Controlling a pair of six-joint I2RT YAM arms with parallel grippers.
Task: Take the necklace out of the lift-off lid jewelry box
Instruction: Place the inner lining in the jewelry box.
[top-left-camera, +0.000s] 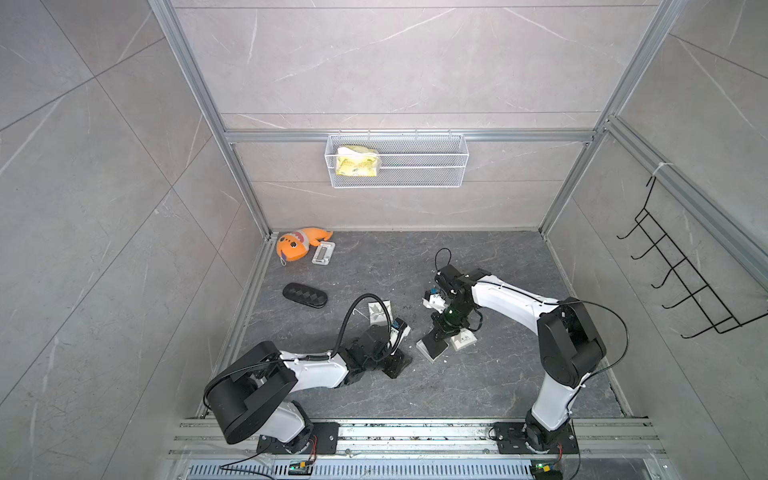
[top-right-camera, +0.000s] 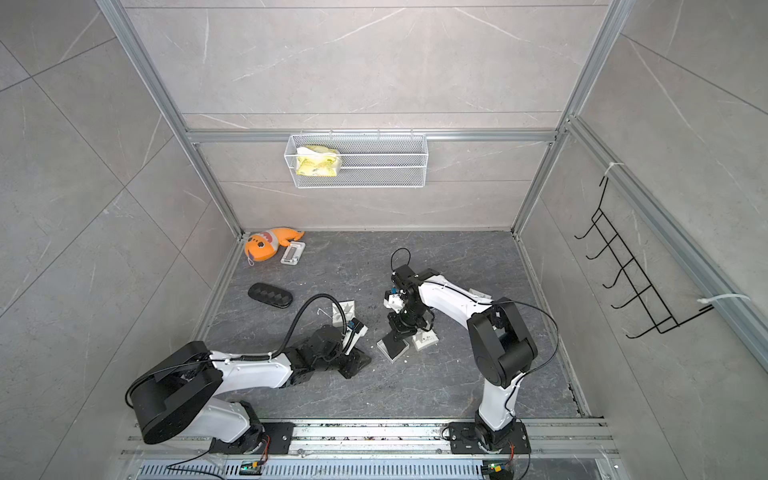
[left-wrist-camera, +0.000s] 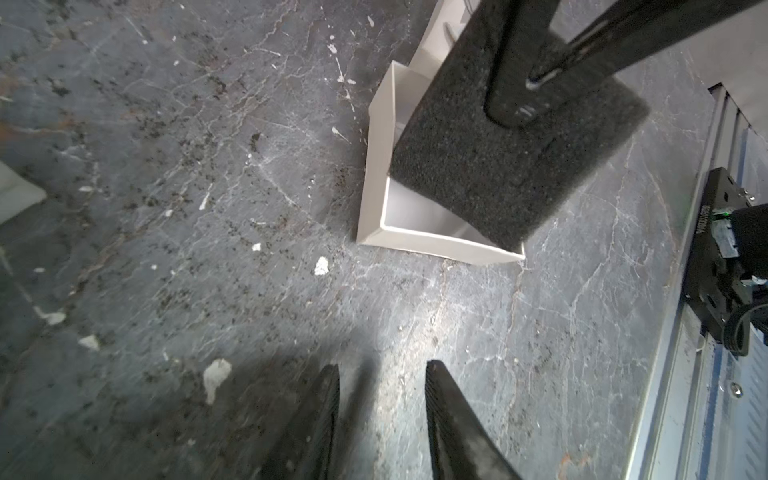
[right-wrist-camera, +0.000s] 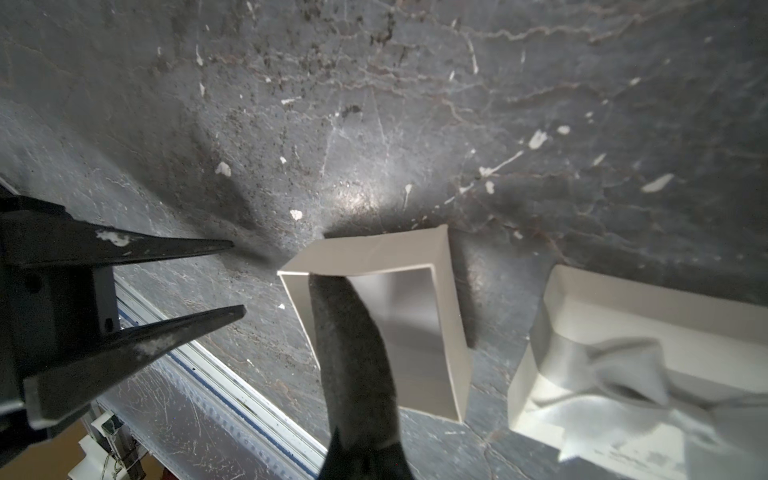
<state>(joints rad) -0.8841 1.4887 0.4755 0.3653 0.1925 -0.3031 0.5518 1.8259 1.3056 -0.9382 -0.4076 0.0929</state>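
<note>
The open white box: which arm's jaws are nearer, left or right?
Right. The right arm holds its jaws just above the white box, shut on the black foam pad. The left arm has its jaws open, apart, beside it.

I see, in a top view: orange plush toy (top-left-camera: 296, 246) left of center, white frame (top-left-camera: 323, 253) beside it; black oval case (top-left-camera: 304, 295) below. Wire basket (top-left-camera: 428, 176) upper middle, yellow packet (top-left-camera: 357, 165) inside. Hook rack (top-left-camera: 681, 270) right edge.

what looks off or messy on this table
The black foam insert hangs tilted from the shut right gripper over the open white box, not seated inside, and white flakes litter the dark table.
</note>
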